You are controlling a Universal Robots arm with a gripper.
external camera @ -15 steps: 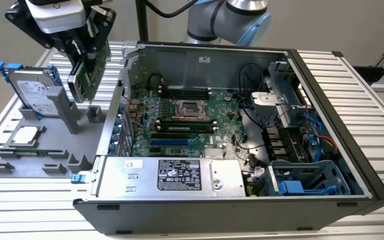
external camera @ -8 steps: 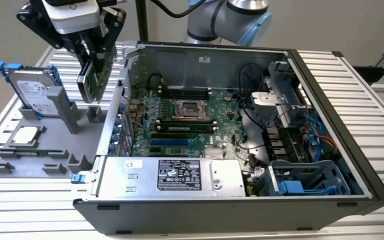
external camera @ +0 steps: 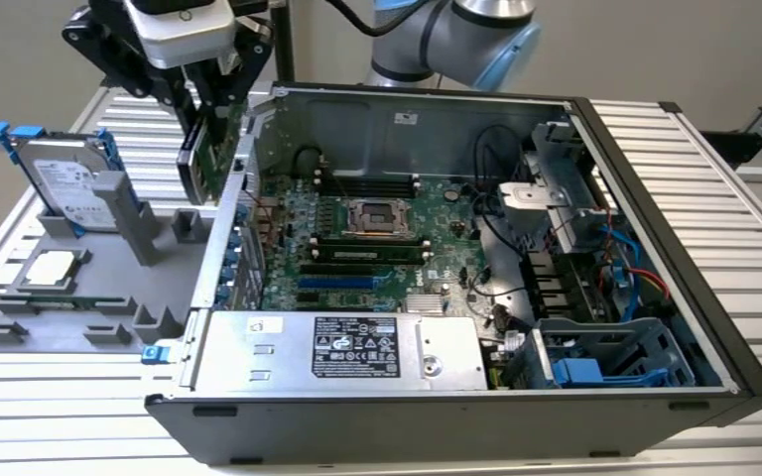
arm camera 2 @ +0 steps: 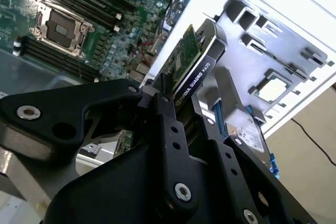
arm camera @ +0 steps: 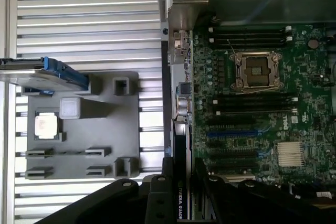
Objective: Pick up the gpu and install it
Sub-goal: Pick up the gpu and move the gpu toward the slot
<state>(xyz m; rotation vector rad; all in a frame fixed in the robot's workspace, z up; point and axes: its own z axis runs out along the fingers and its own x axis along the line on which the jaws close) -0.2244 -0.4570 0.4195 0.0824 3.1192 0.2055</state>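
my jaws pinch the gpu (arm camera 2: 191, 62) by its flat faces, cooler vs board. it hangs on edge, off the counter, over the pc case (external camera: 395, 421) wall, next to the gray tray (external camera: 156, 288). prob light + stiff but fragile; hold the body, not the contacts.

Green-and-black gpu (arm camera 2: 191, 59), grey tray (arm camera: 113, 124)
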